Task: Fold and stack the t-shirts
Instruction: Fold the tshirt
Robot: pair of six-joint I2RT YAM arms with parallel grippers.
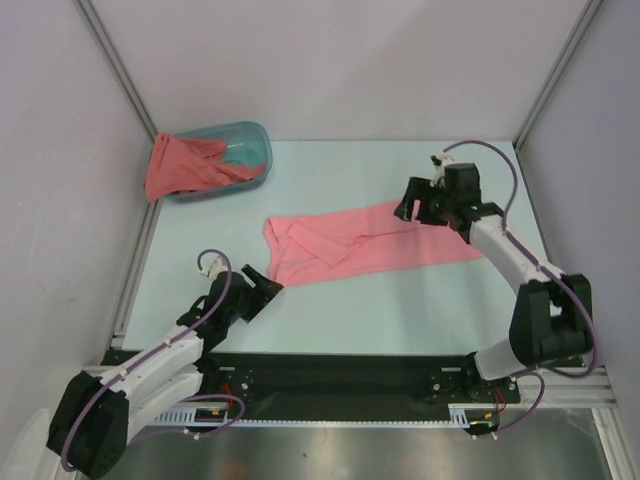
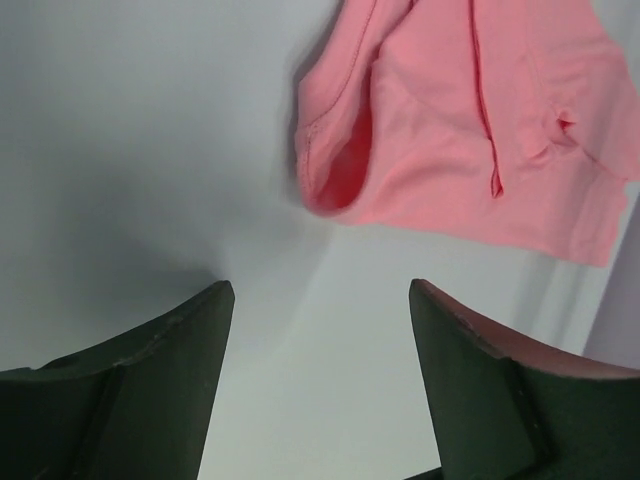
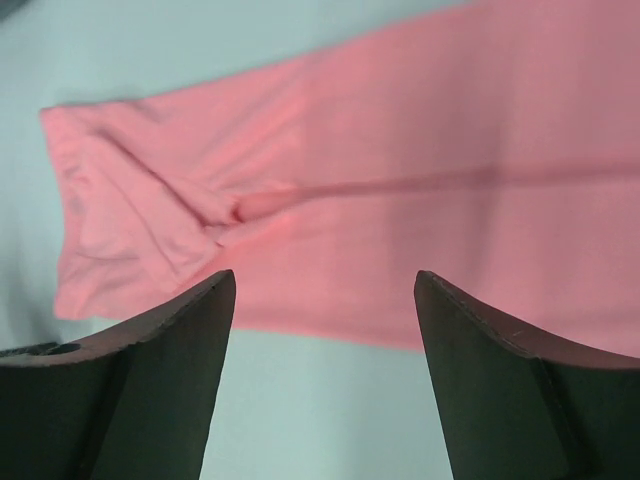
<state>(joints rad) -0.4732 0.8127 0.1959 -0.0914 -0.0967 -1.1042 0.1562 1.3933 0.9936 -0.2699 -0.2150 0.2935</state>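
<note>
Seen from above, my left tool (image 1: 262, 290) sits spread with the near corner of the salmon-pink t-shirt (image 1: 370, 245) just ahead of its tips. The shirt lies in a long, partly folded band on the surface (image 1: 400, 320), reaching away toward my right tool (image 1: 415, 212), which hangs over the shirt's opposite end. Far beyond my left tool, the coral-red t-shirt (image 1: 180, 165) drapes over the rim of the teal tub (image 1: 250, 140), not yet laid out. From the left wrist, the fingers (image 2: 160, 370) are wide apart and hold nothing; a rolled hem and a seam of the shirt (image 2: 450, 150) lie ahead, not touching. From the right wrist, the fingers (image 3: 160, 370) are likewise spread and empty, with smooth cloth (image 3: 420, 180) beneath and ahead and a bunched sleeve off to one side. I judge the fabric light, limp and apt to sag and slide, so I would pinch it at the hemmed corners, both tools together.
</note>
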